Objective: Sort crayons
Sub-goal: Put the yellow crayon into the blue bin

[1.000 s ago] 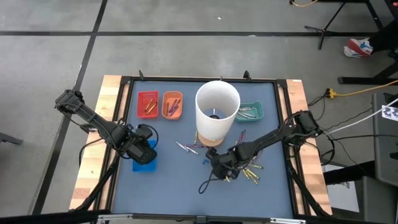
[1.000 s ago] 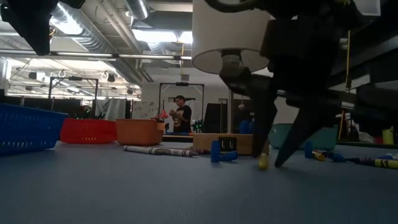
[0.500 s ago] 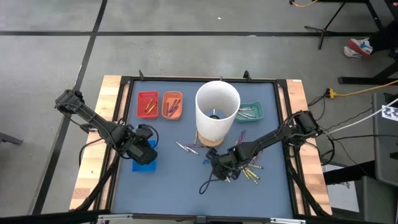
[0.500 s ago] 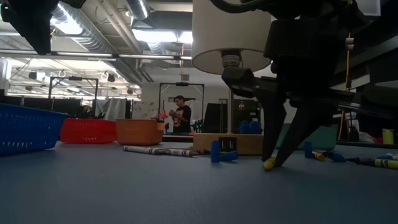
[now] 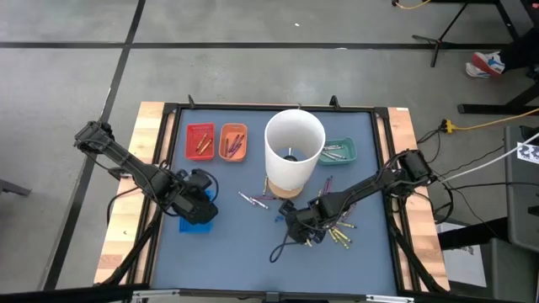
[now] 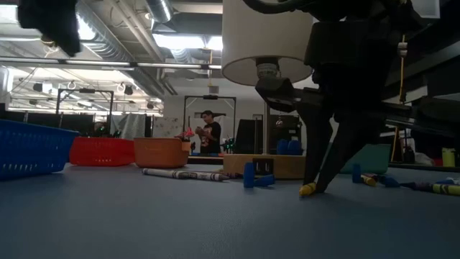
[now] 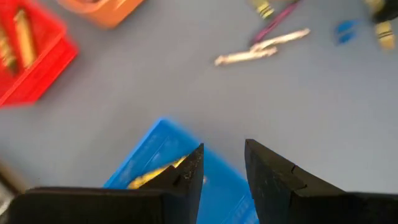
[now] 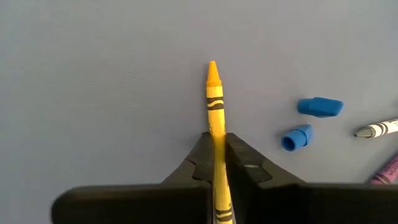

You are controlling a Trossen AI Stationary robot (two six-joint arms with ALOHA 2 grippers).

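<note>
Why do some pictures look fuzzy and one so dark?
Left wrist view: smeared by blur, so the blue tray and red tray have soft edges. Low view: the right claw and arm are dark shapes against bright ceiling lights behind. Right wrist view: sharp; the yellow crayon and its black lines are crisp. High view: evenly lit, no glare.

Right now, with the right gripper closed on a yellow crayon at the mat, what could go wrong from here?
1. The right gripper pinches the yellow crayon by its rear half, so it could pivot or slip on lifting.
2. The tall white cylinder stands behind this spot; a low carry that strays back might clip it.
3. Two blue caps lie close by and could get nudged.
</note>
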